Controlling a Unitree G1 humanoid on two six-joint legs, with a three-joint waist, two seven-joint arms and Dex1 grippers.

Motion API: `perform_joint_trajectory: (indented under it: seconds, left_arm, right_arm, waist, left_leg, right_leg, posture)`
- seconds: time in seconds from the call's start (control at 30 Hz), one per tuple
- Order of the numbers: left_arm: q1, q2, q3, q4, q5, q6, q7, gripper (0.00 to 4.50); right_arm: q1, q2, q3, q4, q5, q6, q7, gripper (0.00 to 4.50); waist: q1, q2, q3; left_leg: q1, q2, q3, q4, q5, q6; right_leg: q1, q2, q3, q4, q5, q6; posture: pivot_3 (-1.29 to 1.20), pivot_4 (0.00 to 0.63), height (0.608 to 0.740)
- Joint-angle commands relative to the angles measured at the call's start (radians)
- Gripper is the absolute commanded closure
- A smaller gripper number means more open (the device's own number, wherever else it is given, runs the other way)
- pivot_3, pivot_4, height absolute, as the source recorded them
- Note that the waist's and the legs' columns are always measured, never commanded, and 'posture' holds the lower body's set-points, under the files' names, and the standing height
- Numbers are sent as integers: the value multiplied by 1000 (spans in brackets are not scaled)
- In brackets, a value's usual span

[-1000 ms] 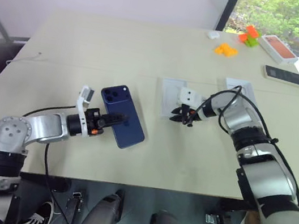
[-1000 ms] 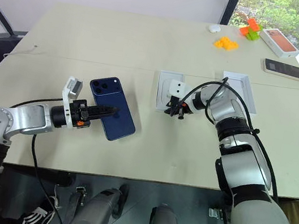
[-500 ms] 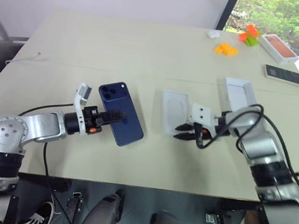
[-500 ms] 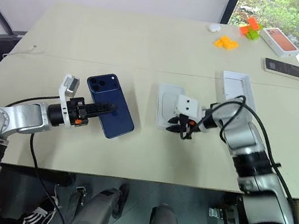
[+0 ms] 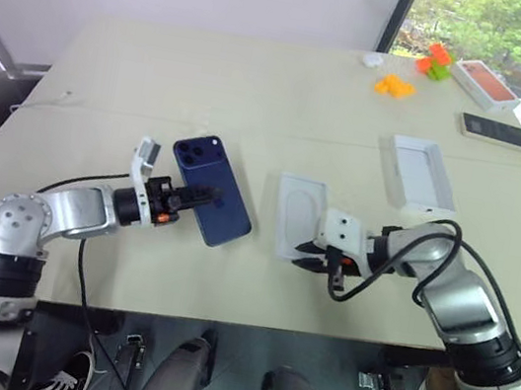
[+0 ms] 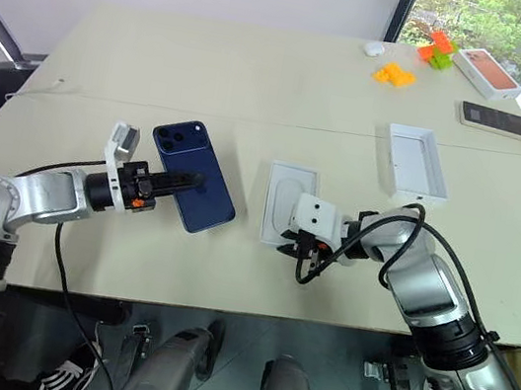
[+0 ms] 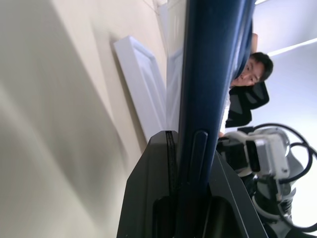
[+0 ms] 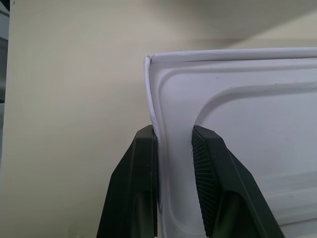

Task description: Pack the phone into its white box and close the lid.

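Now left pincer [image 5: 181, 208] grips phone [image 5: 211, 191], right pincer [image 8: 174, 148] on insert [image 5: 299, 216]

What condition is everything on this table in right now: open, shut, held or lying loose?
Dark navy-blue smartphone: held by left claw, back facing up.
White moulded insert with oval hollow: flat on table, rim pinched by right claw.
Shallow white cardboard box: open, empty.
Orange-topped box: closed.
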Motion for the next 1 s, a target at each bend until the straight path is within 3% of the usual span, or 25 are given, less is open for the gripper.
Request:
perform_joint_trajectory:
  seconds: [0.03,0.17,0.33,0.53,0.77,1.0]
  left_arm:
    - [-22,9,26,-14,-7,10,-32,4500]
    - [-30,-3,16,1,-42,29,-21,4500]
    - [-64,-48,-26,38,-156,50,28,4500]
    - [-152,-78,-91,116,-162,92,28,4500]
    - [-359,-150,-176,322,141,140,-117,4500]
    - [-483,-236,-235,466,420,176,-338,4500]
  right_arm:
    - [22,-12,24,-26,38,11,12,2545]
    - [-1,-4,17,-29,64,28,0,548]
    - [-90,-36,-47,-5,168,64,55,548]
    - [-154,-79,-130,163,207,-75,87,548]
    - [-83,-127,-281,370,231,-402,128,548]
    - [-43,-136,-280,357,227,-412,94,548]
  waist:
    - [1,0,0]
    - [1,0,0]
    - [2,0,0]
    - [4,-1,0]
    - [9,-1,0]
    - [-3,-1,1]
  left_leg:
    - [0,0,0,0,0,0]
    - [0,0,0,0,0,0]
    - [0,0,0,1,0,0]
    - [0,0,0,1,0,2]
    - [-1,-1,1,2,1,2]
    - [-1,0,2,1,1,2]
  right_leg:
    - [0,0,0,0,0,0]
    - [0,0,0,0,1,2]
    - [1,0,0,0,1,2]
    - [1,0,0,-1,2,3]
    - [6,0,-1,0,3,5]
    - [3,1,-1,2,3,7]
  posture:
    - [0,150,740]
    - [0,150,740]
    - [0,150,740]
    - [0,150,740]
    - [0,150,740]
    - [0,150,740]
